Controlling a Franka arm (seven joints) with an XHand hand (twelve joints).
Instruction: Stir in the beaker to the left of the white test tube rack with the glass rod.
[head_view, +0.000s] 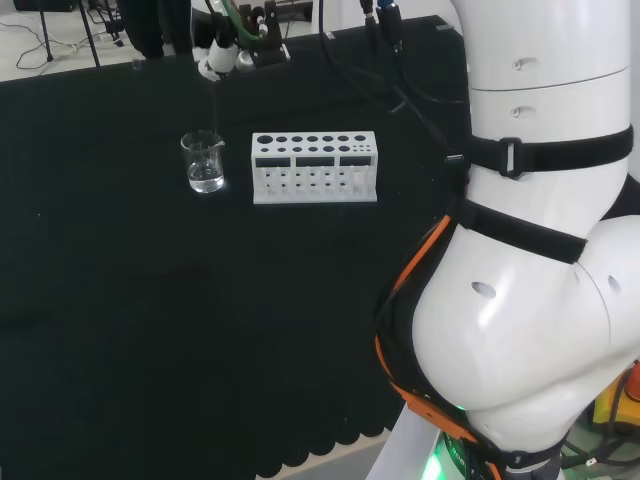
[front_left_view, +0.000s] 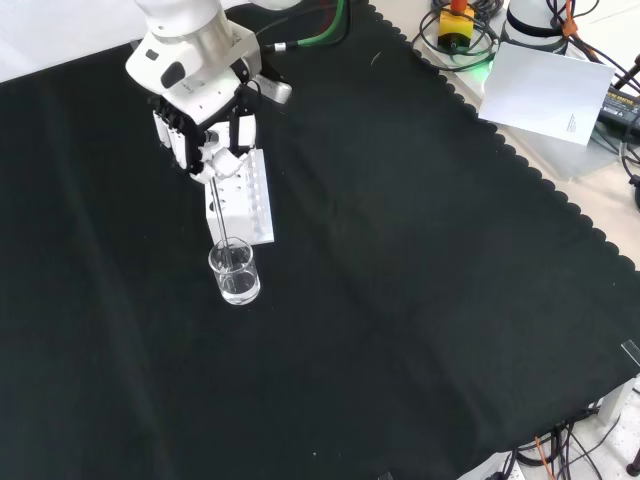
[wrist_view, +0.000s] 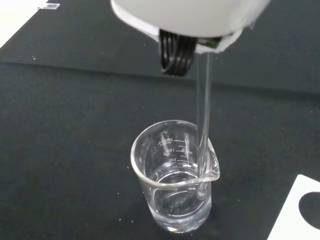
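Pinching the glass rod (wrist_view: 203, 100) between curled fingers (front_left_view: 212, 158), the hand (front_left_view: 205, 135) holds it nearly upright, the rod's lower end dipped inside the beaker (wrist_view: 175, 177) directly below the fingertips, near the spout. Beaker holds a shallow layer of clear liquid and carries printed graduation marks. White test tube rack (front_left_view: 240, 200) stands just beside the beaker.

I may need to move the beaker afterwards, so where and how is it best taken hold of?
Judging by its pose, grip the beaker around its straight wall, from the side away from the white test tube rack. It stands upright holding clear liquid, and the glass rod, held by the hand, occupies its mouth by the spout.
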